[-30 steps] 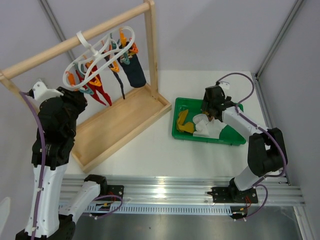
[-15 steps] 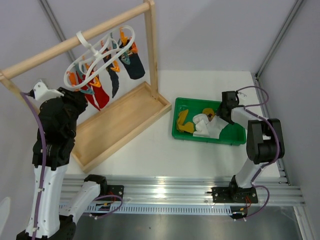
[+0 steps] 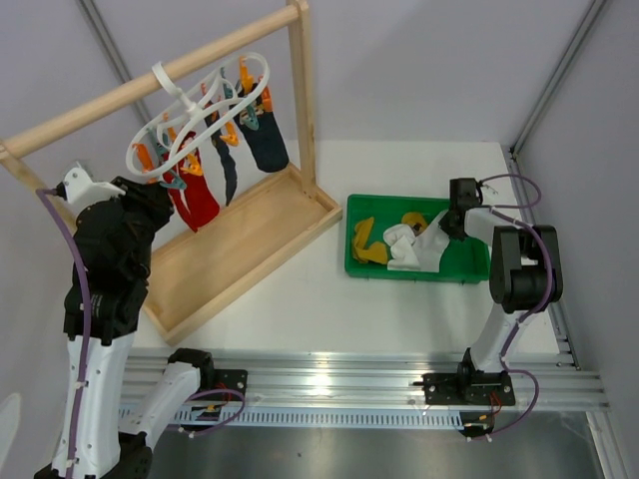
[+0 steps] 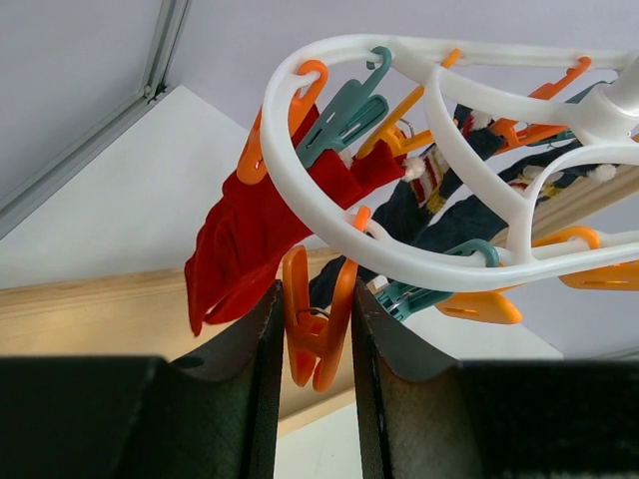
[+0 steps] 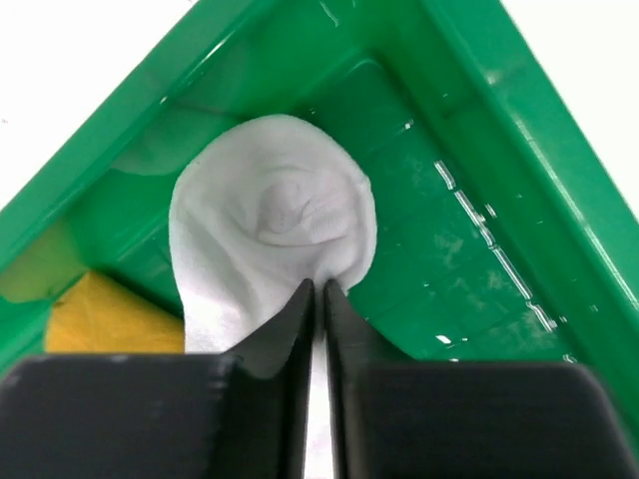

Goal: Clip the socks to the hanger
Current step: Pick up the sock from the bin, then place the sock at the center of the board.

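Bright, even, diffuse light from above; shadows soft and faint. Glare streaks on green tray (image 5: 479, 230) and metal rail (image 3: 319, 384). Close to lens, left gripper (image 4: 315, 299) and right gripper (image 5: 317, 287) dark, blurred.

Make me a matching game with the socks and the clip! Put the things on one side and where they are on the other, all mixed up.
Things:
1. white sock
2. red sock
3. orange peg
4. yellow sock

Places:
A. clipped to the hanger, dangling
B. pinched by the right gripper
C. between the fingers of the left gripper
D. lying loose in the green tray

Pairs: 1-B, 2-A, 3-C, 4-D.
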### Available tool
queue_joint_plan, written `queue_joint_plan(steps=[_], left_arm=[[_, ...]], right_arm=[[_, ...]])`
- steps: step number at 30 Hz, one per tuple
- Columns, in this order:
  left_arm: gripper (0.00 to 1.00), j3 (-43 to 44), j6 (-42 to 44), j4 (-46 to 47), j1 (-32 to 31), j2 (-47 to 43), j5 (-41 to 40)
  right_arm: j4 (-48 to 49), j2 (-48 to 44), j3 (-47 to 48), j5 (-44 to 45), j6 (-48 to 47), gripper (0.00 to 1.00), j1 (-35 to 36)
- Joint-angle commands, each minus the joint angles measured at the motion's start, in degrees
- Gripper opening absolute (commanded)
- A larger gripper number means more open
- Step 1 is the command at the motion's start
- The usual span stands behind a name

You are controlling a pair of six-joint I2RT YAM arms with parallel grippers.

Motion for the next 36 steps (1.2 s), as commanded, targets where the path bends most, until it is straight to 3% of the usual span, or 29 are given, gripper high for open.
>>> queue_joint_plan(steps=[1,3,9,17,24,30,33,36], left_arm=[[0.01,-1.5,1.7,-7.5,1.2,-0.3,-1.2],[0.01,-1.5,1.7,-7.4,1.2,-0.5,-1.0],[0.01,-1.8,1.7,-7.3,1.3,-0.8,-1.2],[0.01,-1.6,1.7,-7.2,2.0,-1.0,-0.6],[0.01,-1.6,1.7,-7.0,2.5,-1.5,-0.5],[0.01,-1.9,1.7,-7.0,2.6,-2.1,-0.5],[0.01,-1.7,1.8,-6.9,2.9,-2.0,-0.4],[0.01,-1.7,1.8,-7.0,3.0,-2.1,-0.1]], right_arm=[[-1.8,1.9,-0.5,-4.0,0.8,0.08,-0.2],[-1.6,-0.5,0.3,-4.2,-1.4,0.0,0.0],[-1.0,-13.3,4.1,-4.2,-12.3,0.0,3.4],[-3.0,-26.9,10.3,-3.2,-20.2,0.0,18.3],[-1.7,-32.0,10.8,-1.7,-16.1,0.0,35.1],[1.9,-28.4,9.9,-7.3,-13.3,0.0,50.2],[2.5,-25.8,9.4,-12.2,-10.0,0.0,53.9],[4.1,-24.0,6.3,-10.7,-4.2,0.0,55.5]])
